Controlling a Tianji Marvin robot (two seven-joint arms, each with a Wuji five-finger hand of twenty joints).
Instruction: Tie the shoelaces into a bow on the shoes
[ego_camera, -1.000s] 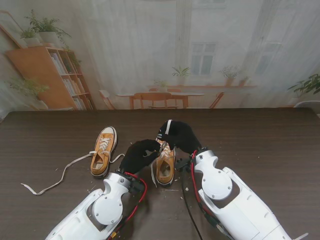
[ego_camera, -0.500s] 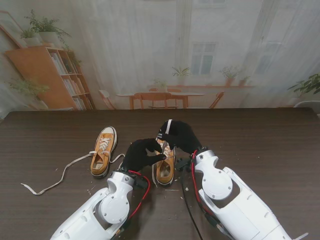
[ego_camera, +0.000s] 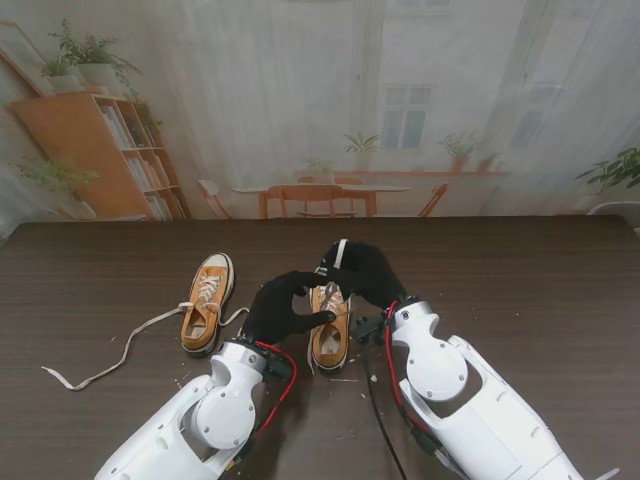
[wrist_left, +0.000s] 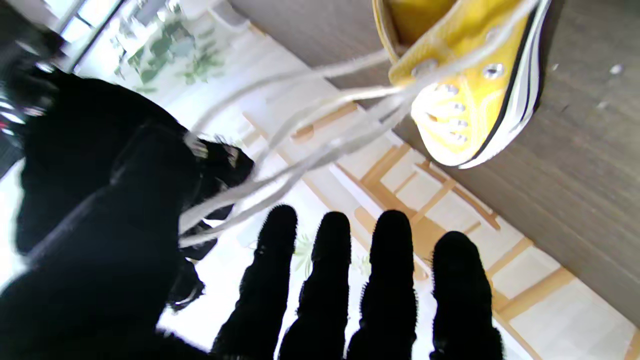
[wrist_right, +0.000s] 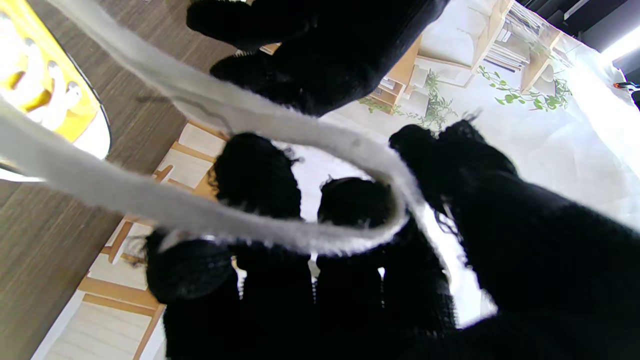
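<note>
Black-gloved hands (ego_camera: 300, 305), mustard-yellow shoes (ego_camera: 206, 305), white laces (ego_camera: 120, 352), dark wood-grain table (ego_camera: 520, 280).

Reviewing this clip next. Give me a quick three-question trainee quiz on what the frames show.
1. True or false: both hands work at the same shoe.
2. Which shoe has its lace trailing loose across the table? A) left shoe B) right shoe
3. Fill in: the right hand holds a ____ of lace.

Key:
1. True: left hand and right hand meet over the right shoe.
2. A: the left shoe, its loose lace lying on the table.
3. Loop: the lace loop.
</note>
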